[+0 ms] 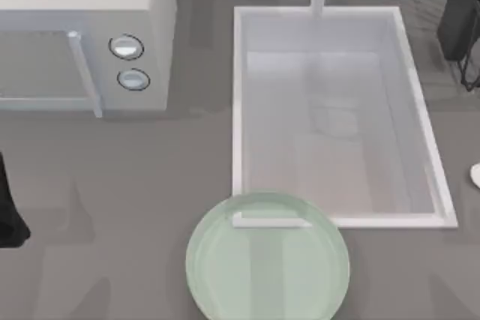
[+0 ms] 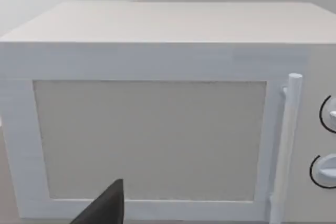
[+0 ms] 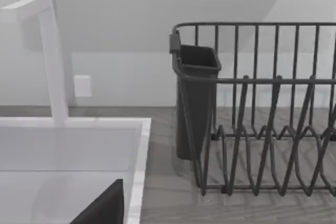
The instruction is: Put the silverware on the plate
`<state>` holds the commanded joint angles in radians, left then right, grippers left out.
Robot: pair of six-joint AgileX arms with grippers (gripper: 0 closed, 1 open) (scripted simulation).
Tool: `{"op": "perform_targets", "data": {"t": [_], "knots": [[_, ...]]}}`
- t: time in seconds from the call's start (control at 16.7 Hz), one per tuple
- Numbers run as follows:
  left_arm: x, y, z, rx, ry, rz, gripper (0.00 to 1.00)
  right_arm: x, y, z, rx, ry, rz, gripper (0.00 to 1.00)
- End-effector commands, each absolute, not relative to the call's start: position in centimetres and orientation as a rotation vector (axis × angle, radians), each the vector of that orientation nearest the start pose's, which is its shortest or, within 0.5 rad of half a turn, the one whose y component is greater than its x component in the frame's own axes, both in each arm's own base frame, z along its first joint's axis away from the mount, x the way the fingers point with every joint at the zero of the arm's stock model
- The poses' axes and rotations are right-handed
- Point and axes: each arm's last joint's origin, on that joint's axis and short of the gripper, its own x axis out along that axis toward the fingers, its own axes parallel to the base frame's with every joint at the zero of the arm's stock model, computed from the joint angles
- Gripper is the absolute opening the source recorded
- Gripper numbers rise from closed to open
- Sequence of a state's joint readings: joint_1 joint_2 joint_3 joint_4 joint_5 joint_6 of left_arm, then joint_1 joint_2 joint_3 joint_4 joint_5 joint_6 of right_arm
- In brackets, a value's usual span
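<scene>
Plate, pale green and bare, overlaps the sink rim; its near edge is cut off. Neither gripper's state can be told.

top view down at a forward slant; left wrist close, facing microwave; right wrist facing sink, rack

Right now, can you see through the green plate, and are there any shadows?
In the top view, yes: the plate is see-through, with the sink's white rim showing through where it overlaps, and a soft shadow lies on the counter under the microwave. In the right wrist view, the dish rack lets the wall show between its bars.
</scene>
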<state>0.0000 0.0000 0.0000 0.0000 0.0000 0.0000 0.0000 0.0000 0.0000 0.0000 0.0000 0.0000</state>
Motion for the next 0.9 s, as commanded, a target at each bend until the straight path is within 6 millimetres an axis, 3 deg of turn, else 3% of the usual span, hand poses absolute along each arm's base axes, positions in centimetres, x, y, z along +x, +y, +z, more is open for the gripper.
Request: {"op": "perform_targets", "data": {"t": [0.24, 0.54, 0.72, 0.9], "knots": [[10.6, -0.1, 16.0, 0.000, 0.000, 0.000, 1.00, 10.6, -0.2, 16.5, -0.030, 0.026, -0.007, 1.00], [10.6, -0.1, 16.0, 0.000, 0.000, 0.000, 1.00, 11.6, -0.6, 20.2, -0.258, 0.249, -0.014, 1.00], [10.6, -0.1, 16.0, 0.000, 0.000, 0.000, 1.00, 14.1, -1.3, 22.3, -0.443, 0.505, 0.037, 1.00], [10.6, -0.1, 16.0, 0.000, 0.000, 0.000, 1.00, 18.1, -2.3, 23.0, -0.608, 0.808, 0.164, 1.00]]}}
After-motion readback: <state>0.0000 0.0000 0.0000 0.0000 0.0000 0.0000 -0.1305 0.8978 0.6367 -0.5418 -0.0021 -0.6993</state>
